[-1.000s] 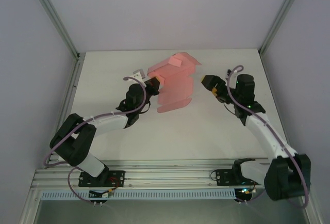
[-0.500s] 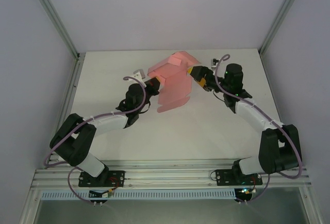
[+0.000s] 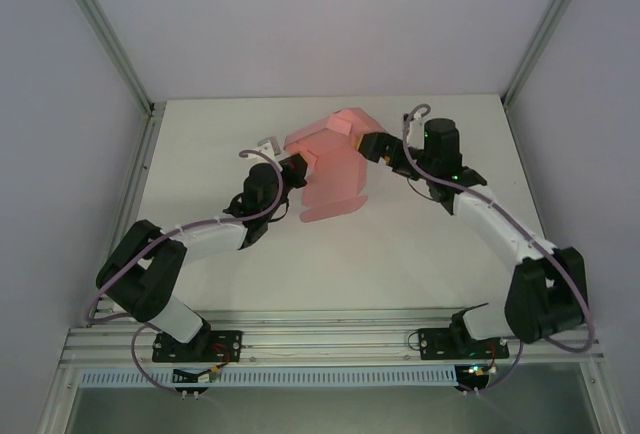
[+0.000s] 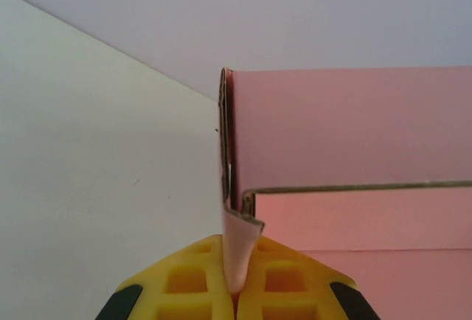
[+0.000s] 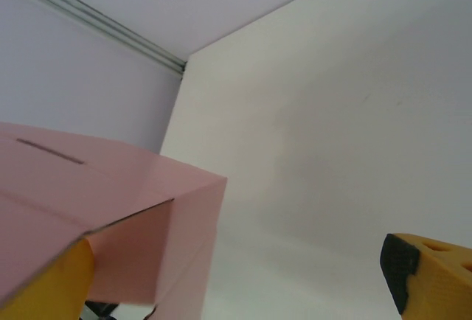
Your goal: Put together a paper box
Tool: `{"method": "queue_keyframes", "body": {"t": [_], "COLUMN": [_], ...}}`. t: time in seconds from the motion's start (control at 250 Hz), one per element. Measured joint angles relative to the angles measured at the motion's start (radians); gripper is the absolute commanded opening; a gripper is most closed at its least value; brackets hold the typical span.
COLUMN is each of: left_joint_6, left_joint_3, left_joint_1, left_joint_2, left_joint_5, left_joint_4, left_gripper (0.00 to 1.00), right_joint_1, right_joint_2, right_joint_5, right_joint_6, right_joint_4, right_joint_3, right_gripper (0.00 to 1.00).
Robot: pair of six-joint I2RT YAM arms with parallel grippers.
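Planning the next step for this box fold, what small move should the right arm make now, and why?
Probably close the right pincer on the paper box panel inside its open jaws; the left pincer is shut on a flap at the opposite side, so a second grip looks due.

A matte white tabletop (image 3: pixel 430 254) forms the floor of a small enclosure. Plain pale lilac-grey walls (image 3: pixel 320 24) rise at the back and on both sides, and slanting aluminium posts (image 3: pixel 103 29) stand at the back corners. A slotted aluminium rail (image 3: pixel 330 339) runs along the near edge. The light is soft and even, casting only faint shadows.
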Motion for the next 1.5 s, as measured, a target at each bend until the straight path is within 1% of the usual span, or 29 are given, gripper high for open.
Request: {"method": "queue_keyframes", "body": {"t": [0.084,0.148,0.216,0.284,0.351,0.379,0.423,0.455,0.535,0.619,0.643,0.687,0.759,0.886,0.994,1.218,1.358,1.501], "left_joint_6": [0.04,0.072,0.102,0.13,0.162,0.177,0.195,0.205,0.23,0.241,0.242,0.245,0.249,0.257,0.259,0.264,0.264,0.264], "left_joint_3": [0.002,0.013,0.018,0.018,0.018,0.019,0.021,0.025,0.034,0.038,0.038,0.038,0.039,0.049,0.066,0.082,0.084,0.085], "left_joint_1": [0.0,0.006,0.019,0.041,0.063,0.07,0.077,0.082,0.083,0.083,0.083,0.083,0.083,0.083,0.083,0.083,0.083,0.087], "left_joint_2": [-0.02,-0.026,-0.026,-0.026,-0.026,-0.026,-0.026,-0.026,-0.026,-0.026,-0.026,-0.026,-0.026,-0.026,-0.026,-0.026,-0.026,-0.026], "left_joint_5": [-0.001,0.003,0.03,0.071,0.109,0.126,0.146,0.161,0.197,0.23,0.238,0.252,0.274,0.31,0.317,0.312,0.309,0.288], "left_joint_4": [-0.04,-0.089,-0.119,-0.142,-0.169,-0.185,-0.21,-0.232,-0.266,-0.277,-0.277,-0.277,-0.277,-0.286,-0.296,-0.333,-0.341,-0.377], "left_gripper": [0.0,0.0,0.0,0.0,0.0,0.0,0.0,0.0,0.0,0.0,0.0,0.0,0.0,0.0,0.0,0.0,0.0,0.0], "right_joint_1": [-0.005,-0.029,-0.105,-0.216,-0.314,-0.332,-0.347,-0.349,-0.348,-0.345,-0.342,-0.335,-0.318,-0.289,-0.256,-0.12,-0.056,-0.015], "right_joint_2": [-0.084,-0.144,-0.191,-0.221,-0.225,-0.22,-0.211,-0.2,-0.154,-0.096,-0.078,-0.05,-0.001,0.086,0.151,0.212,0.264,0.299], "right_joint_5": [0.036,0.055,0.04,0.002,-0.029,-0.039,-0.063,-0.088,-0.209,-0.383,-0.431,-0.492,-0.54,-0.573,-0.588,-0.574,-0.541,-0.477], "right_joint_6": [-0.09,-0.156,-0.208,-0.246,-0.281,-0.29,-0.317,-0.333,-0.392,-0.454,-0.481,-0.514,-0.577,-0.674,-0.778,-0.979,-1.012,-0.986], "right_joint_4": [-0.095,-0.163,-0.211,-0.217,-0.236,-0.246,-0.254,-0.262,-0.281,-0.283,-0.283,-0.293,-0.336,-0.437,-0.545,-0.736,-0.78,-0.748], "right_joint_3": [0.0,0.0,-0.006,-0.034,-0.053,-0.052,-0.051,-0.044,0.001,0.057,0.072,0.095,0.136,0.217,0.291,0.355,0.393,0.41], "right_gripper": [1.0,1.0,0.99,0.92,0.82,0.77,0.68,0.65,0.64,0.55,0.54,0.52,0.51,0.51,0.52,0.51,0.5,0.5]}}
